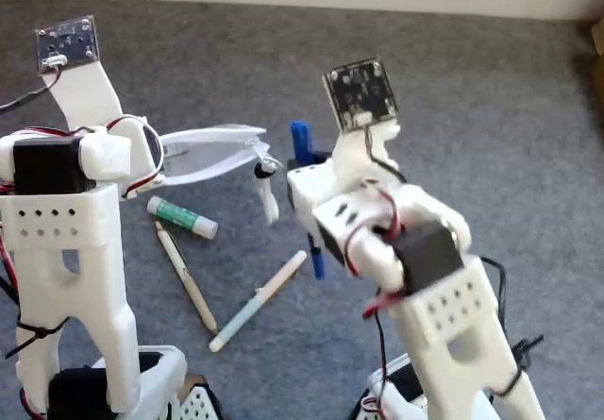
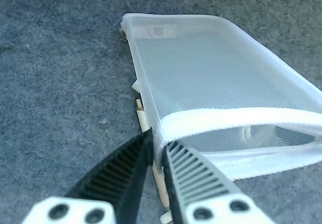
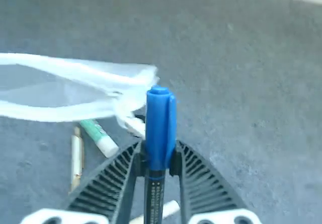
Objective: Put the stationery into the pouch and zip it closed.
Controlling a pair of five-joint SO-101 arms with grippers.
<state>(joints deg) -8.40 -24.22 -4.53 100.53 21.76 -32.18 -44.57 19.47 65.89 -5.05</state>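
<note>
Grey felt-like carpet covers the surface point(image 1: 472, 109) under both arms. From my seat at the controls, the left gripper point(image 2: 157, 144) is clenched on the white woven rim of a translucent white mesh pouch point(image 2: 201, 73). Its ribbed black and white fingers pinch the rim near one corner of the mouth. The pouch stretches away from that gripper with its mouth gaping open, and in the high view the open end faces up, with its far corner toward the other arm.

My right gripper point(image 3: 160, 151) is grasping a blue marker point(image 3: 161, 118) with a capped top. The fingers press on the barrel from both sides just below the cap, and the marker stands upright. In the high view its cap sits just beside the open end of the pouch. I cannot tell whether the two are touching.

Three more pieces lie on the surface between the arms, outside the pouch:
- A white glue stick with a green label point(image 1: 182, 218) lies just below the pouch.
- A slim beige pen point(image 1: 186, 278) runs diagonally from beside the glue stick toward the arm bases.
- A white pen with a pale blue end point(image 1: 257, 303) lies slanted near the beige pen, and their lower ends almost meet.
</note>
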